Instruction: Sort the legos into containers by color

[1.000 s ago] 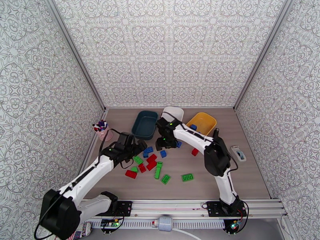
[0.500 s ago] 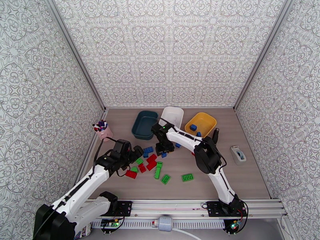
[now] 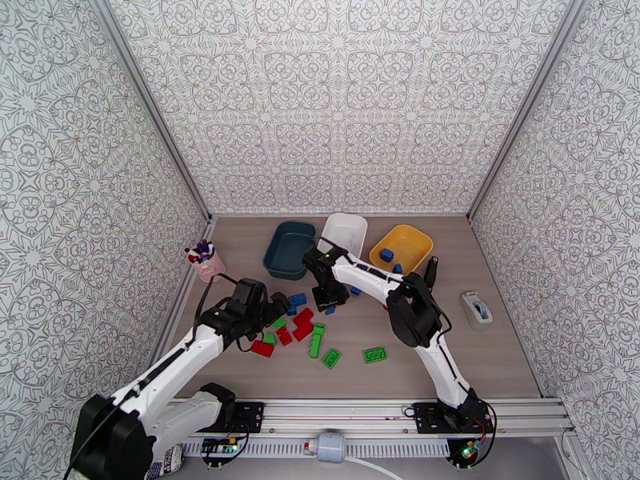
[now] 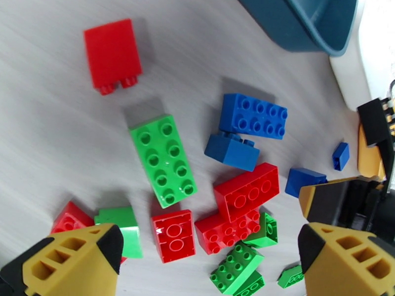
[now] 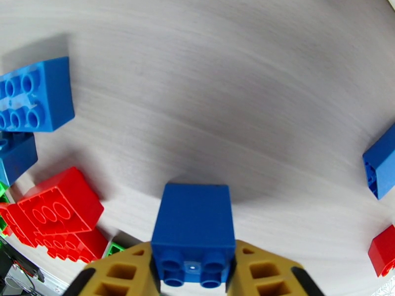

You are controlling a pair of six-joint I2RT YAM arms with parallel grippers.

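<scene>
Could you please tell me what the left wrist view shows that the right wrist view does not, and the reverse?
Left wrist: a corner of the teal tray, a long green brick, and the left gripper with jaws open over the bricks. Right wrist: the right gripper with jaws shut on a square blue brick. Both: the blue eight-stud brick and the red bricks beside it.

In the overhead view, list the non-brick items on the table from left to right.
Pink cup of pens → dark teal tray → white tray → yellow tray → small white device.
</scene>
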